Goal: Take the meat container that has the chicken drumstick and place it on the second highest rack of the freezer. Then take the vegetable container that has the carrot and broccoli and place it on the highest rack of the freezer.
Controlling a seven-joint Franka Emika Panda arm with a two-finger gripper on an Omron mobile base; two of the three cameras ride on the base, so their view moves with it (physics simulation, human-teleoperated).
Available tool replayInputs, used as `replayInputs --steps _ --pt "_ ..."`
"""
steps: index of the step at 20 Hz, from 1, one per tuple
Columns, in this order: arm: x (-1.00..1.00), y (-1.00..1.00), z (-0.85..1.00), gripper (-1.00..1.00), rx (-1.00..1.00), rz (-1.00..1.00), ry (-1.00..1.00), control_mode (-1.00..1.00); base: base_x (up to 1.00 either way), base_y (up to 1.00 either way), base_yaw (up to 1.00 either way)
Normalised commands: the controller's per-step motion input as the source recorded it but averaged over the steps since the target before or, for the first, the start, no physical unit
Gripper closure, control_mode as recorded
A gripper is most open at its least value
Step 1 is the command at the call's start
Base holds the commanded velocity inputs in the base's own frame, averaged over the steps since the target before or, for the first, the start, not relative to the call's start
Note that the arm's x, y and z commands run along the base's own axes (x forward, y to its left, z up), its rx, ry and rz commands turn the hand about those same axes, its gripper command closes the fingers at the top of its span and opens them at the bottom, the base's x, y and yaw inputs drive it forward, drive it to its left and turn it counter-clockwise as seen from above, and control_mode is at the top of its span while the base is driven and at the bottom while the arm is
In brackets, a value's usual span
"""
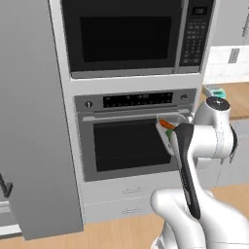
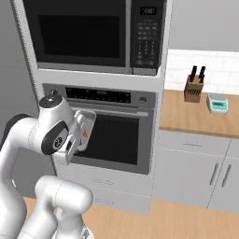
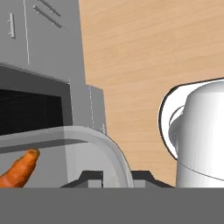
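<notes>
The gripper (image 3: 111, 177) pinches the rim of the vegetable container (image 3: 94, 142), its fingers closed tight on the grey wall at the bottom centre of the hand view. The carrot (image 3: 19, 168) lies inside at lower left (a green bit beside it shows in the left base view). In both base views the container (image 1: 168, 133) hangs tilted before the wall oven (image 1: 129, 138), mid-frame.

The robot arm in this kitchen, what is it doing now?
The end effector is shut on the rim of the vegetable container, a grey tray with the carrot inside. The arm holds it up in front of the wall oven. It is not yet on any freezer rack.
</notes>
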Motion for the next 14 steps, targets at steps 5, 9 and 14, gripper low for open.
replayInputs --steps 5,9,14 --pt "0.00 0.00 0.00 1.00 0.00 0.00 0.00 1.00 -0.11 1.00 0.02" --pt "0.00 0.00 0.00 1.00 0.00 0.00 0.00 1.00 -0.02 1.00 0.01" --pt "0.00 0.00 0.00 1.00 0.00 0.00 0.00 1.00 0.00 1.00 0.01"
